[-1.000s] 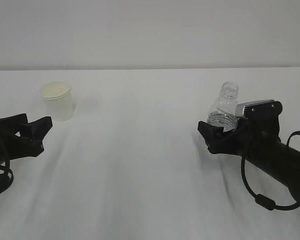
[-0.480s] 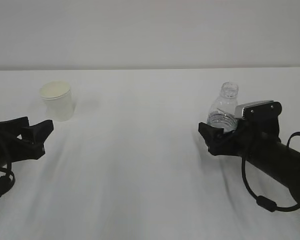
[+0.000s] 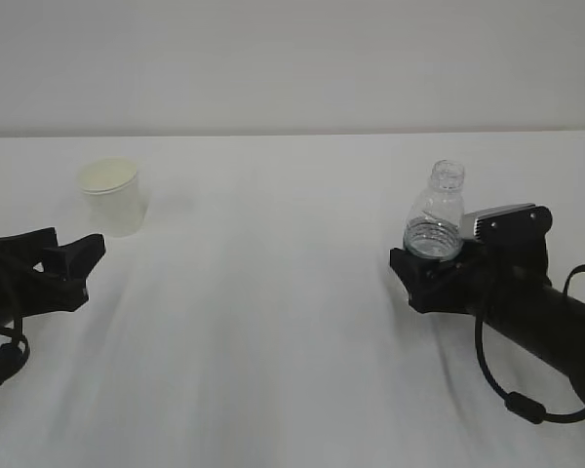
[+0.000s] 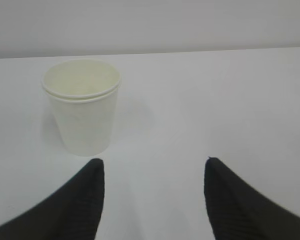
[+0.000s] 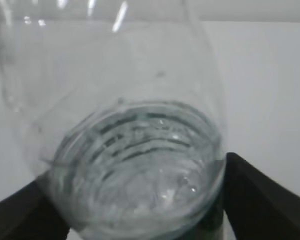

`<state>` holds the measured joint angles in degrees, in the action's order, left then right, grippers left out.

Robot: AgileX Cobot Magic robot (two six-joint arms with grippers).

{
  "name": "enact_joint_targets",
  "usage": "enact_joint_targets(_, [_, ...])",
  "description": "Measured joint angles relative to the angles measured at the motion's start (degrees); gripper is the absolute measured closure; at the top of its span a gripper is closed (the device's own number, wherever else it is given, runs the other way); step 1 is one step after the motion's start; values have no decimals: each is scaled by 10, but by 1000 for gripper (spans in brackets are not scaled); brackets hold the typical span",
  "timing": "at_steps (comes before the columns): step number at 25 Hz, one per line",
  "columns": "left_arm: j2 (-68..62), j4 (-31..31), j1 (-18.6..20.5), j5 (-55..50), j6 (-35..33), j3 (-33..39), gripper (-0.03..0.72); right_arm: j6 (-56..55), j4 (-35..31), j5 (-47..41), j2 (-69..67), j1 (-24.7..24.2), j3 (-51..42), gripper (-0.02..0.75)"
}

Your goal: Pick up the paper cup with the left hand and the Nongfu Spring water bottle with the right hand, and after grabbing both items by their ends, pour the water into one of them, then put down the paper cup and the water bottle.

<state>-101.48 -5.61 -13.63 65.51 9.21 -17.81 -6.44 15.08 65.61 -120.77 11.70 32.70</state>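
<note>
Grasping pending: right hand [image 3: 424, 271] jaws wide around bottle [image 3: 435, 216]; left hand [image 3: 73, 261] parted (empty) short of cup [image 3: 111, 196]

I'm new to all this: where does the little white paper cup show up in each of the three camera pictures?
Exterior view: paper cup upper left, beyond the left gripper.
Left wrist view: cup upper left, ahead of the fingertips.
Right wrist view: not in it; the bottle fills it.
Shared landmark: white table.
</note>
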Motion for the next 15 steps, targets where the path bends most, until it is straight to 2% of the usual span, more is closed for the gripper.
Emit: enact_joint_targets(15, [0,-5,0,0,0,0,238,12,-2,1,-38,0,-4,97])
